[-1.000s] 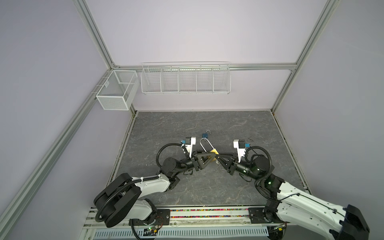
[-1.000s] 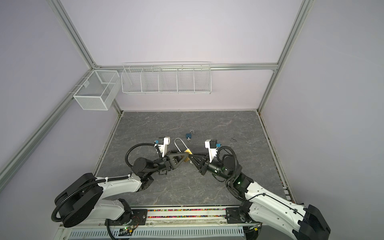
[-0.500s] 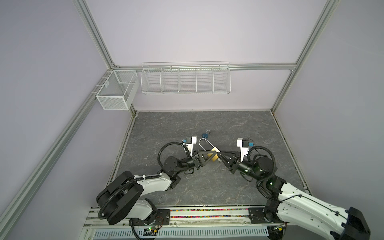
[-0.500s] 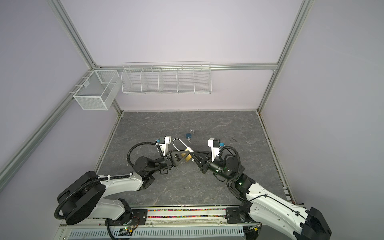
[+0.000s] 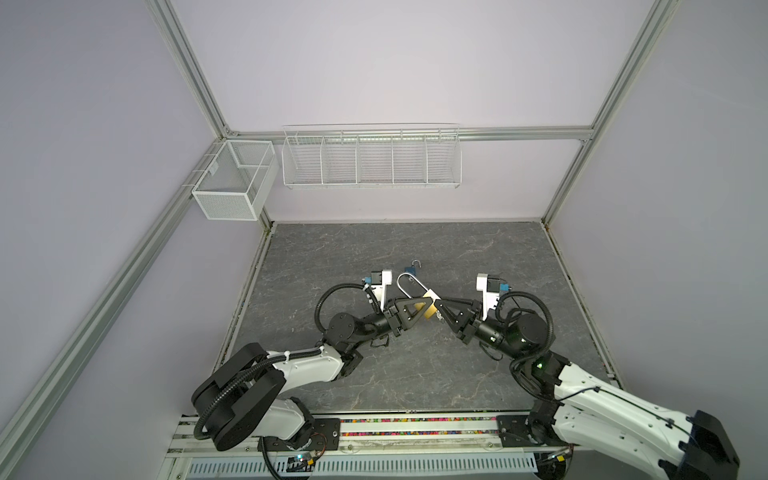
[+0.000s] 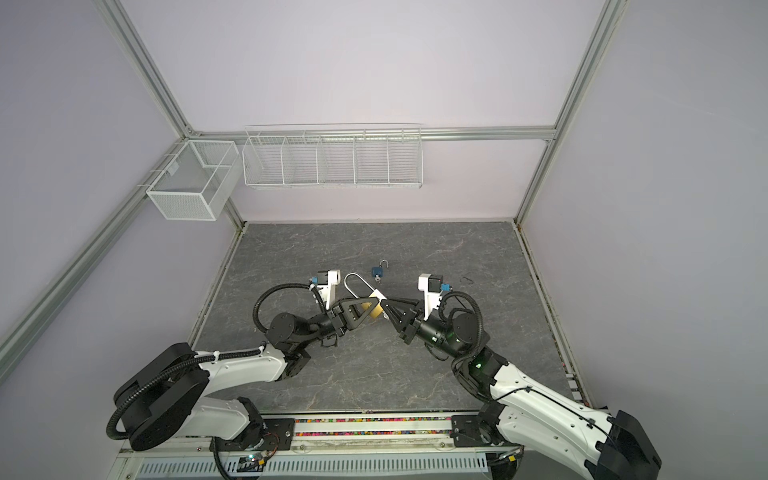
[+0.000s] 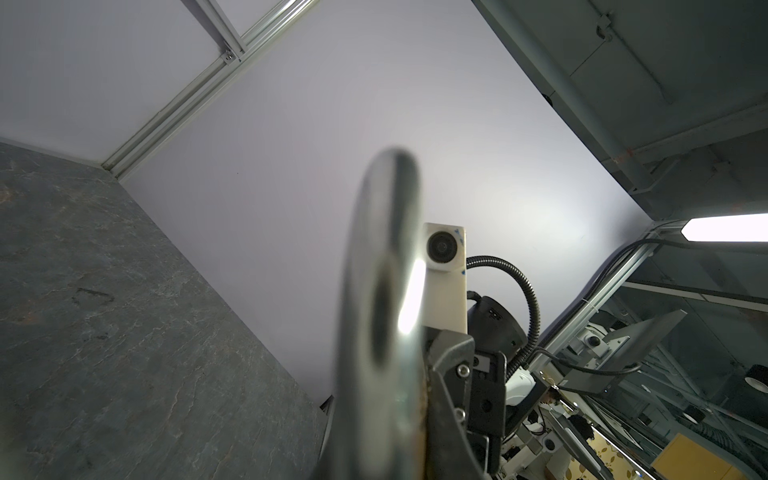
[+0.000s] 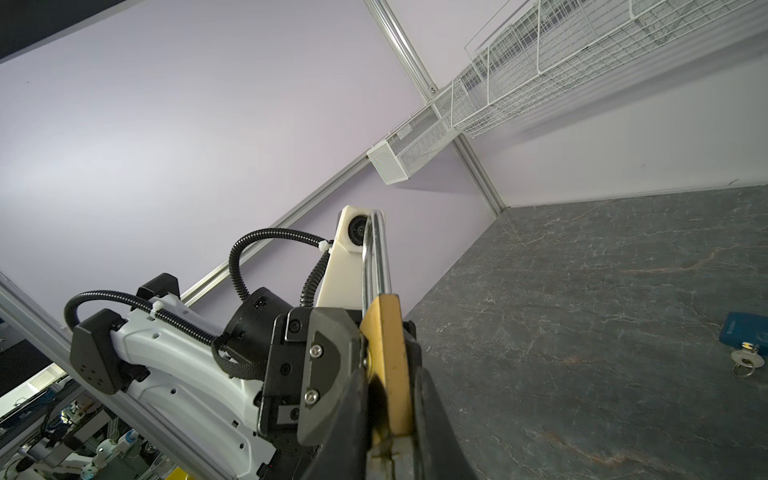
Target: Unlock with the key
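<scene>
A brass padlock [image 5: 429, 300] with a long silver shackle hangs above the middle of the dark floor in both top views. My left gripper [image 5: 424, 312] is shut on its body from the left. My right gripper [image 5: 439, 309] is shut on its lower end from the right. In the right wrist view the brass padlock [image 8: 386, 345] sits between my right gripper [image 8: 390, 415] fingers, with a left finger [image 8: 328, 357] pressed on its side. A pale bit shows at its bottom end; I cannot tell if it is the key. The blurred shackle [image 7: 382, 291] fills the left wrist view and hides the left jaws.
A small blue padlock [image 5: 411, 270] lies on the floor just behind, shackle open, with a ringed key [image 8: 748, 358] in it. A white wire basket [image 5: 372, 158] hangs on the back wall and a mesh box [image 5: 232, 183] on the left wall. A rail [image 5: 415, 428] runs along the front edge.
My left gripper stood open beside the padlock a second ago and has since closed on it. The right gripper has kept its grip, and the padlock has barely moved.
</scene>
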You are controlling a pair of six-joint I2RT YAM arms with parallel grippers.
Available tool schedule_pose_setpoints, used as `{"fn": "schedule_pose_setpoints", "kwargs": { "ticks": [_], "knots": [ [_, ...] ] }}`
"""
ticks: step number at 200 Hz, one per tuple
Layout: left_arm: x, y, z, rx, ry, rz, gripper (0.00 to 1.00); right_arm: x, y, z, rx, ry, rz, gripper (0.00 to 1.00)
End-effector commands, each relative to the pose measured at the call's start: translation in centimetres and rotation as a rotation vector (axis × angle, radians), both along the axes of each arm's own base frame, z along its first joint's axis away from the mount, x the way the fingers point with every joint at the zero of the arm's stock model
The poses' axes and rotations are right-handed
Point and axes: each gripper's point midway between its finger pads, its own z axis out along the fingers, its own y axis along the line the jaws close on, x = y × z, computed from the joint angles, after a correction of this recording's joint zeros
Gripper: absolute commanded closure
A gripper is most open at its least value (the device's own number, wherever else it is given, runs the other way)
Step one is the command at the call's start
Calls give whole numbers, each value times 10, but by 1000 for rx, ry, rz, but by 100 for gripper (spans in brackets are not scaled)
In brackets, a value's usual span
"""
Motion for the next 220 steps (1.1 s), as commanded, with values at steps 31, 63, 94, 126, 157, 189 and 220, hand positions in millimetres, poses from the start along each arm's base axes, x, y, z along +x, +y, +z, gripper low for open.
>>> {"fn": "schedule_pose_setpoints", "kwargs": {
  "ticks": [31, 63, 94, 126, 157, 189, 220],
  "knots": [
    [9, 6, 39, -107, -63, 79, 100, 3, -1, -11, -8, 19, -25, 94],
    [13, 3, 38, -107, -44, 74, 92, 3, -2, -12, -5, 20, -32, 94],
    [14, 1, 37, -106, -36, 68, 95, 4, -4, -11, -7, 18, -43, 94],
    [12, 0, 38, -104, -43, 57, 100, 3, -5, -11, -8, 17, -40, 94],
    [9, -1, 37, -97, -54, 43, 100, 2, -4, -11, -11, 21, -32, 94],
    [-11, -2, 51, -99, -138, -38, 100, -6, 8, -8, -26, 12, 51, 94],
    [-21, 1, 54, -99, -168, -67, 100, -11, 14, -6, -20, 7, 103, 91]
  ]
}}
